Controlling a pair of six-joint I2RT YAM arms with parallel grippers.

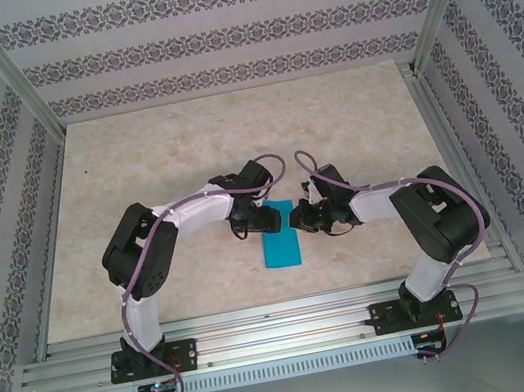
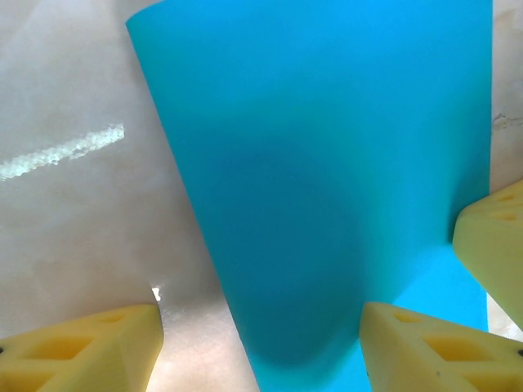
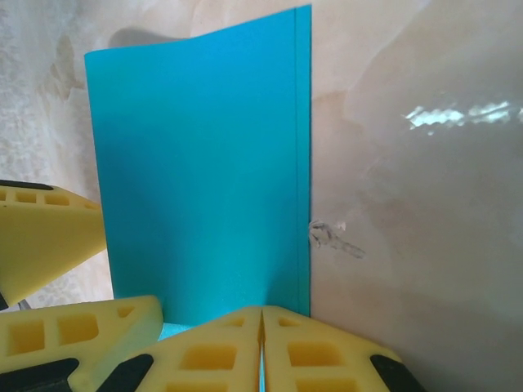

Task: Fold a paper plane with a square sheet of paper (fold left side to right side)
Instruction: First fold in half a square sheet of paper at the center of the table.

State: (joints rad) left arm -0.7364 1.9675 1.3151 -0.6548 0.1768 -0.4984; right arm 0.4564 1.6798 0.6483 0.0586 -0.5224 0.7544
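The square sheet of paper (image 1: pixel 281 245), bright cyan-blue, lies on the table doubled over into a narrow rectangle. In the left wrist view the sheet of paper (image 2: pixel 327 163) bulges in a soft curve where it is doubled, not pressed flat. My left gripper (image 2: pixel 261 355) is open and straddles that curve, with its fingers (image 2: pixel 82 351) low over the table. My right gripper (image 3: pixel 262 331) is shut on the paper's right edge, a sliver of blue between its fingertips. The two layers' free edges (image 3: pixel 302 163) lie almost aligned. In the top view the left gripper (image 1: pixel 268 219) and right gripper (image 1: pixel 298 218) meet over the sheet. The paper plane is not made yet.
The beige marbled table (image 1: pixel 183 149) stretches behind and beside the sheet. Patterned walls and metal posts (image 1: pixel 6 68) close in the sides and back. An aluminium rail (image 1: pixel 286 329) runs along the near edge. A small grey scuff (image 3: pixel 331 237) marks the table beside the paper.
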